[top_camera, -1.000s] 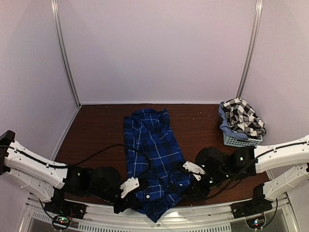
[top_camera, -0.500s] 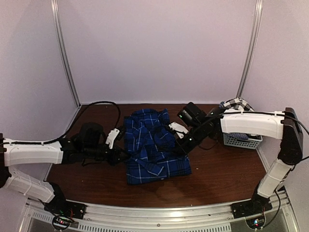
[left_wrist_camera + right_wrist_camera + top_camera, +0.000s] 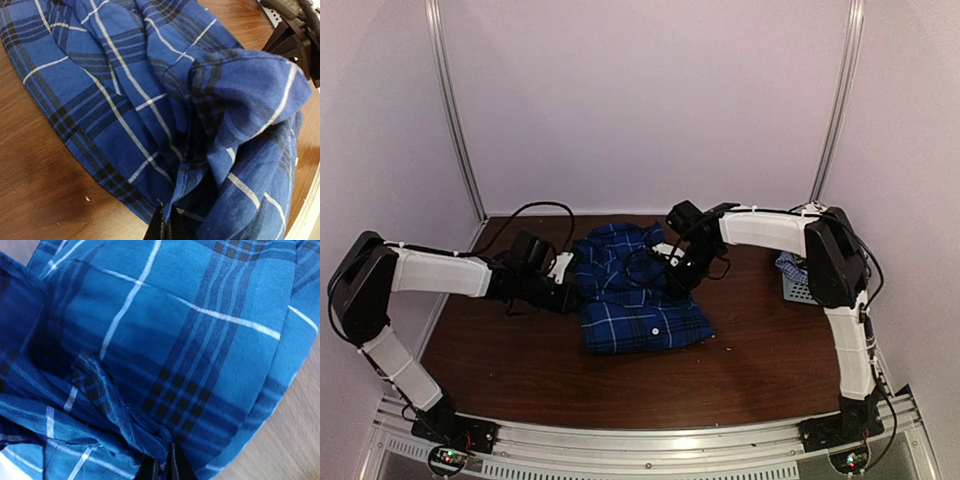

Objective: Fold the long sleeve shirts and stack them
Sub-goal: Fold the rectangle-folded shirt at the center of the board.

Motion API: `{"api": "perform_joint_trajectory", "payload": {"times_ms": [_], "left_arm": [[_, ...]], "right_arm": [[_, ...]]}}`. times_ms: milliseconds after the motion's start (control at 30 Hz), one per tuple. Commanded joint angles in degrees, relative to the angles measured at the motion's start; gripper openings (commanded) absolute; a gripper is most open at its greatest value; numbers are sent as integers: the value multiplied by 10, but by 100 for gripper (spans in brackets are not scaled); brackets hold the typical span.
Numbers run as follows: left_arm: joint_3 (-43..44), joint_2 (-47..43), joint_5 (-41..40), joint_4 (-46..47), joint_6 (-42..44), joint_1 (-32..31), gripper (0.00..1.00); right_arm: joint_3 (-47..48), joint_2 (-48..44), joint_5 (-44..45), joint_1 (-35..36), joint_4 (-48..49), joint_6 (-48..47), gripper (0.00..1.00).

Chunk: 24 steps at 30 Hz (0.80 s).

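Down low, the left gripper (image 3: pixel 163 229) is clenched on a gathered edge of the blue plaid shirt (image 3: pixel 150 100), the cloth rising in a bunched fold straight from its closed tips. From above, that left gripper (image 3: pixel 566 268) sits against the shirt's left side, its arm stretched across the table (image 3: pixel 750 370) from the left. The right gripper (image 3: pixel 162 466) has its tips drawn close together on a puckered fold of the same shirt (image 3: pixel 190 335), the plaid wrinkling in toward them. In the overhead view the right gripper (image 3: pixel 672 258) meets the shirt's right side near the far end, opposite the left one. The blue plaid shirt (image 3: pixel 635 300) lies in the middle of the brown table, doubled over into a rough rectangle, its near part flat with one white button showing. A pale mesh basket (image 3: pixel 798 290) stands at the table's right edge, largely hidden behind the right arm.
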Motion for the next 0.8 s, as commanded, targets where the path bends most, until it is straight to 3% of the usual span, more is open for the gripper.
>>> {"api": "perform_joint_trajectory", "payload": {"times_ms": [0, 133, 367, 533, 767], "left_arm": [[35, 39, -10, -16, 15, 8, 0], [45, 70, -35, -17, 11, 10, 0], [41, 78, -85, -21, 1, 10, 0], [29, 70, -104, -17, -6, 10, 4], [12, 45, -115, 21, -25, 14, 27]], "right_arm": [[58, 24, -13, -9, -24, -21, 14], [66, 26, -8, -22, -12, -5, 26], [-1, -48, -12, -53, 54, 33, 63], [-109, -99, -49, -59, 134, 55, 69], [-259, -158, -91, -59, 279, 119, 76]]}}
